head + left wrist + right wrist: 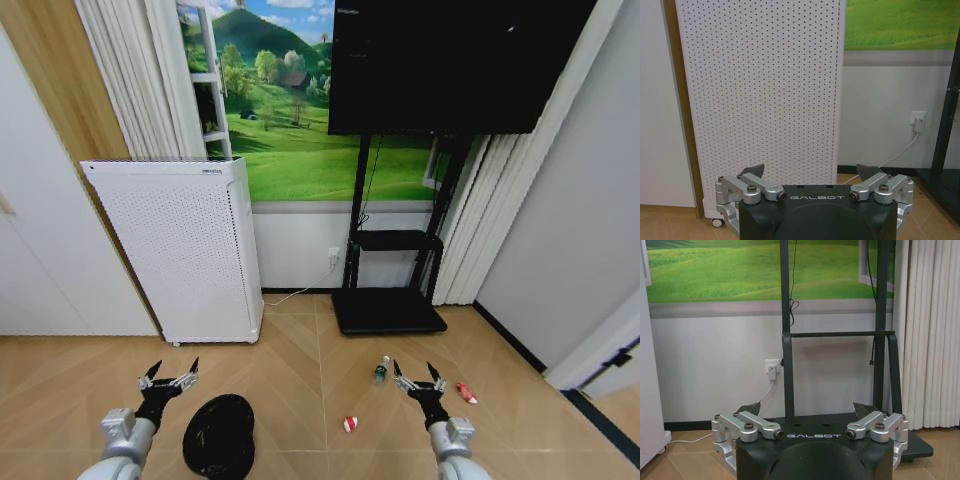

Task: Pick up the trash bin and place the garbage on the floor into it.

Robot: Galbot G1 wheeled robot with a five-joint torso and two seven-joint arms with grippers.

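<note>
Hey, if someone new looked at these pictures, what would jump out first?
The tall white perforated appliance by the wall at left, and the big black TV on its stand to the right. On the herringbone wood floor, the black wire-mesh trash bin sits beside the open left gripper; the open right gripper hovers among the litter.

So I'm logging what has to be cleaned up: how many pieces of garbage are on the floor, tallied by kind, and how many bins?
Red-and-white wrappers: 2, one in front of the robot and one off to its right
Clear bottle: 1
Black mesh trash bin: 1
Total: 4
</note>
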